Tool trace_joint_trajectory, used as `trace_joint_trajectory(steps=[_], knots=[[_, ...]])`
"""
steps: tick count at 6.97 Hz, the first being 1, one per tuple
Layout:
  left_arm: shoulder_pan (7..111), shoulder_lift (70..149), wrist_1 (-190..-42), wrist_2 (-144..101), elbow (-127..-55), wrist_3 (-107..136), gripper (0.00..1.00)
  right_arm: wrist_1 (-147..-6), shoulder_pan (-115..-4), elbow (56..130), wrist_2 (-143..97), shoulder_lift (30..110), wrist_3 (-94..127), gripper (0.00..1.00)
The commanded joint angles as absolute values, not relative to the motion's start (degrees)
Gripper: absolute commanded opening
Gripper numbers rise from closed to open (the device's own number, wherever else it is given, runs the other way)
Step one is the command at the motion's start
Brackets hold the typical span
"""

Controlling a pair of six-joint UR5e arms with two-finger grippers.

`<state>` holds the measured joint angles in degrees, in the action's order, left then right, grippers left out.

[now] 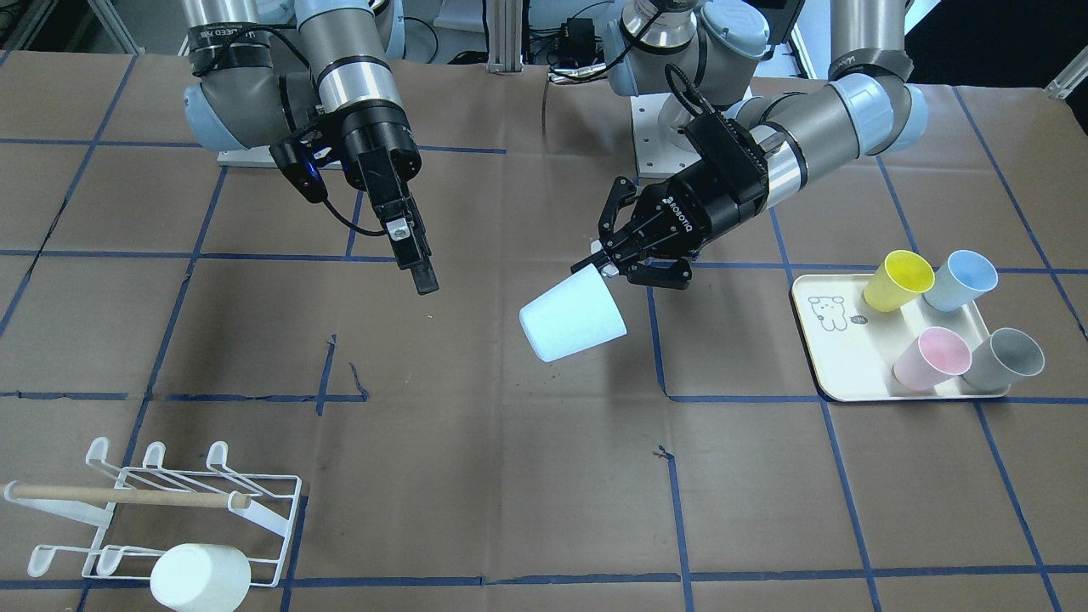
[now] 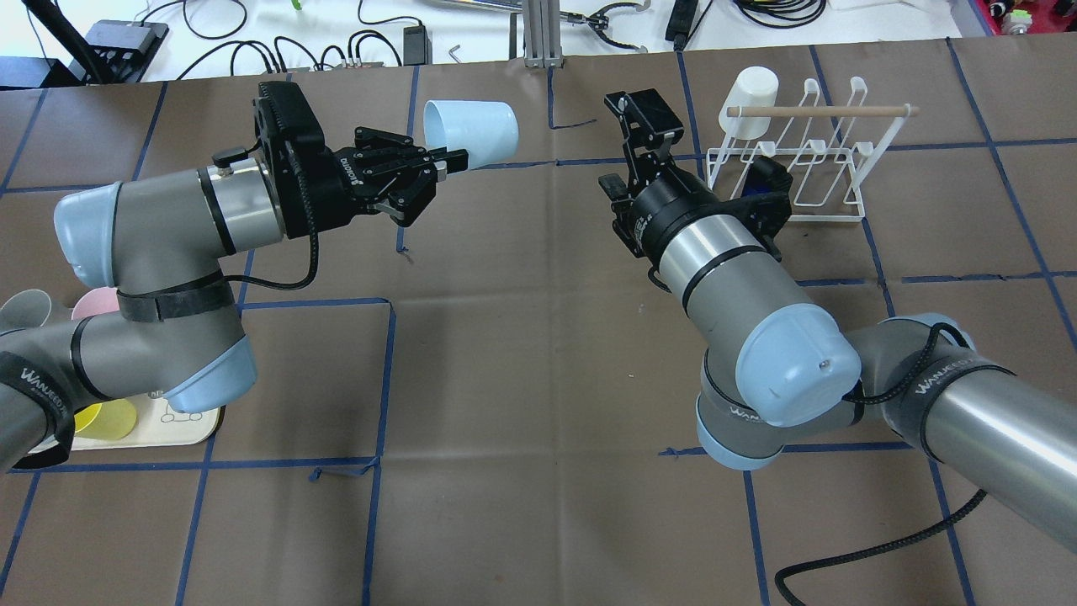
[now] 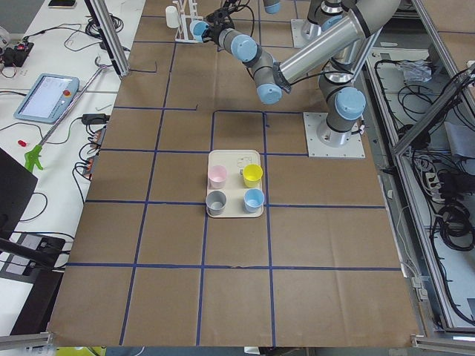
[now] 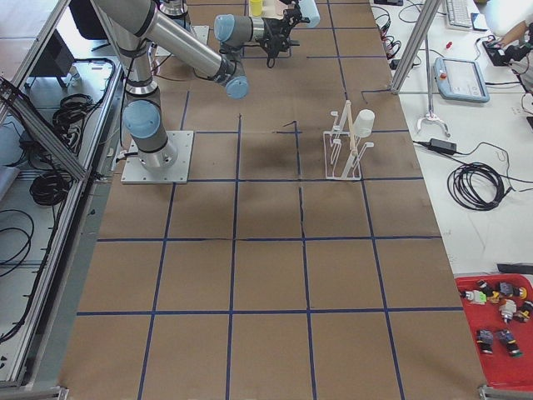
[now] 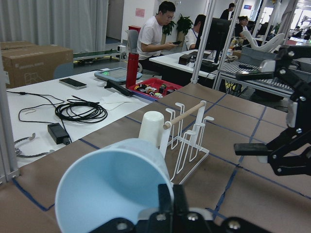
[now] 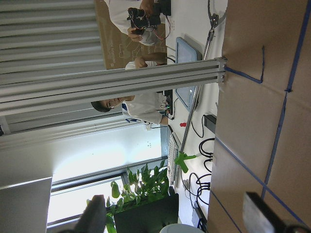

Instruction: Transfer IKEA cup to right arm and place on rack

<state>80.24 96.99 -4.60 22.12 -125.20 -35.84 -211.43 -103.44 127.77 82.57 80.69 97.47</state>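
- Pale blue plastic cup [image 1: 571, 319]: off table, side-on, rim wall pinched in black left gripper [image 1: 605, 263].
- Long axis approx level; base pts away, roughly twd black right gripper [image 1: 418, 270], which is wide open, empty, well apart.
- White wire rack [image 1: 127, 495]: beyond right gripper.

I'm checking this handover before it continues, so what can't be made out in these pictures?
Overhead: the left arm covers most of the tray; the tray's blue cup is hidden.
Front-facing: the right gripper is edge-on, its finger gap unreadable.
Side views: left gripper and pale blue cup too small to judge the grip.
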Motion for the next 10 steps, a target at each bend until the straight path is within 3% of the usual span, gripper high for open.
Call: trace_joint_trajectory(steps=[1, 10], knots=[[80.59, 97.56, 0.67, 21.18, -128.82, -35.77, 0.04, -210.85, -105.54, 127.71, 82.70, 80.51, 102.01, 1.00], [80.68, 97.56, 1.23, 21.18, -129.38, -35.16, 0.04, -202.15, -112.14, 123.15, 82.88, 77.88, 108.63, 0.99]])
